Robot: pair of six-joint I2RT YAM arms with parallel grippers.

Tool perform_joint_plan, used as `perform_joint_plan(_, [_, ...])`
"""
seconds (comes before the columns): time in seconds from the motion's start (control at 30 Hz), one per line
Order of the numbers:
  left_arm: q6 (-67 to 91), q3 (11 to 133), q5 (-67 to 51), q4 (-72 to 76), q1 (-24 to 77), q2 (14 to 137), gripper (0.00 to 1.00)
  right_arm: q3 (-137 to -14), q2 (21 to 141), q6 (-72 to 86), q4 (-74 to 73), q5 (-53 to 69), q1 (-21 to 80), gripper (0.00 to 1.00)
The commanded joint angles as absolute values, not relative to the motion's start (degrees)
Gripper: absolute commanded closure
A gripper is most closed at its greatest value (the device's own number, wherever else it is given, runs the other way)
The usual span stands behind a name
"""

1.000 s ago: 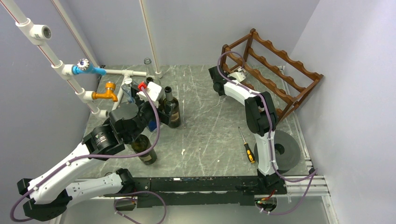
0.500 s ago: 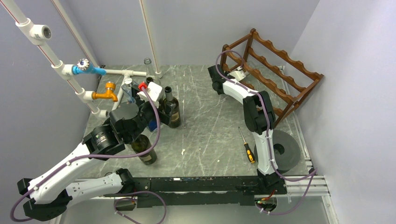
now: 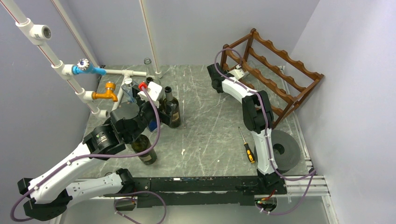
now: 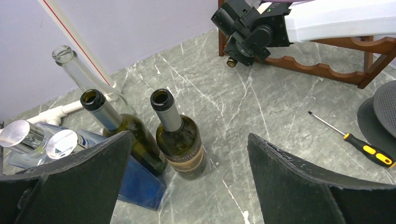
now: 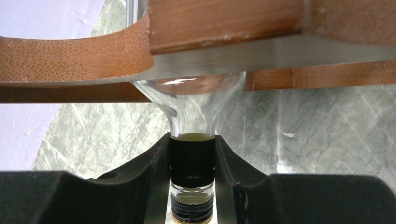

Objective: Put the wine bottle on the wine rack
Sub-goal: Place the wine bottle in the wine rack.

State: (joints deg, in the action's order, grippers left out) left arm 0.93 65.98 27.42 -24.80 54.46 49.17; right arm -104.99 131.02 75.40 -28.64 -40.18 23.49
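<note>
The wine bottle (image 5: 196, 109) is clear glass with a black band on its neck and a black cap with a gold rim. My right gripper (image 5: 192, 158) is shut on that neck. The bottle's shoulder lies under a scalloped rail of the dark reddish-brown wine rack (image 5: 70, 60). In the top view the wine rack (image 3: 280, 70) stands at the back right, and my right gripper (image 3: 219, 79) is at its left end; the bottle is hidden there. The cap (image 4: 231, 61) shows in the left wrist view. My left gripper (image 4: 189, 140) hangs open above two upright green bottles, holding nothing.
Two green bottles (image 4: 180, 140) (image 4: 126, 135), a clear bottle (image 4: 79, 70) and a blue square bottle crowd the left. Another dark bottle (image 3: 144, 149) sits near the left arm. White pipes with taps (image 3: 93, 70) stand at the left. A screwdriver (image 3: 247, 147) and grey disc (image 3: 282, 149) lie at the right.
My right arm has edged slightly left and farther back, still gripping the bottle neck. The left arm has not moved.
</note>
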Motion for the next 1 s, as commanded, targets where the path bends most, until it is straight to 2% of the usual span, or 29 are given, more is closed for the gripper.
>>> perform_joint_plan(0.0, [1.8,67.1,26.5,-24.2,54.3,49.2,0.01,-105.1,136.3,73.0,-36.2,-36.9,17.7,1.0])
perform_joint_plan(0.73, [2.4,67.3,25.9,-24.4,54.3,49.1,0.01,-100.6,130.2,68.0,-28.9,-30.0,13.9,1.0])
perform_joint_plan(0.97, [2.6,67.4,25.4,-24.6,54.3,49.1,0.01,-100.3,127.6,65.4,-27.0,-29.8,13.9,0.86])
